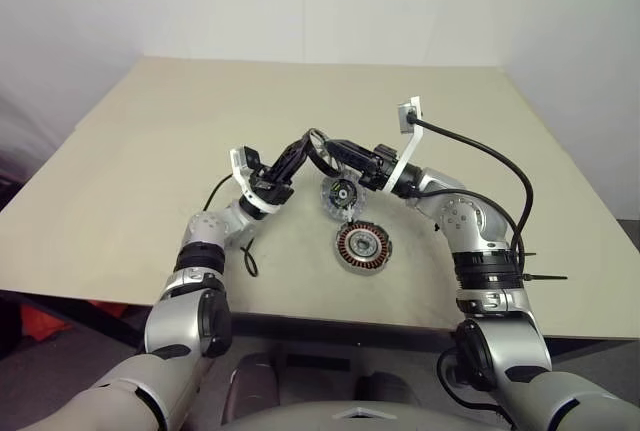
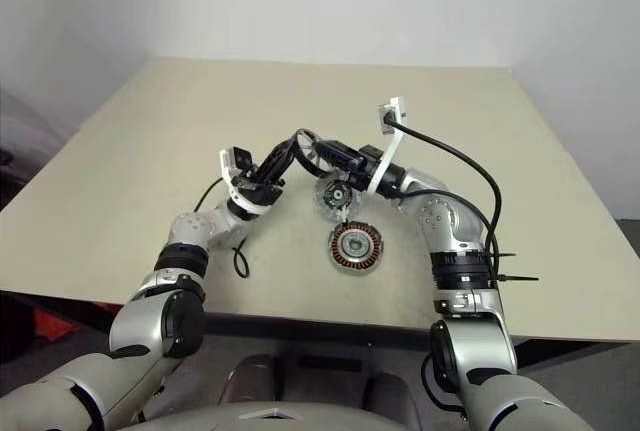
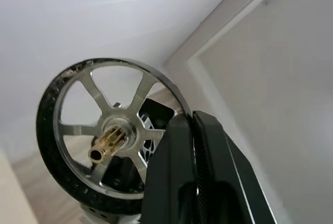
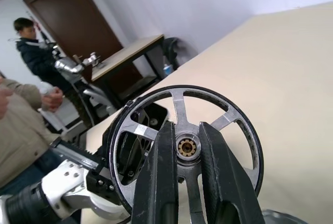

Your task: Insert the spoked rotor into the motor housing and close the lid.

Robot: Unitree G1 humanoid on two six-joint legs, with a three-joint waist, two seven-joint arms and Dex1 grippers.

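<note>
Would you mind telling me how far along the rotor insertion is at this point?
Done: the spoked rotor is lifted off the table. In hand: left gripper and right gripper both pinch it above the motor housing. Left: seat it in the housing, then close the lid, which stands open.

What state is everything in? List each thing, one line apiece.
spoked rotor: held aloft between both grippers, not yet in the housing.
motor housing: open, windings exposed, no rotor inside.
lid: tipped up, open.
left gripper: shut on the rotor's rim.
right gripper: shut across the rotor's hub.
</note>
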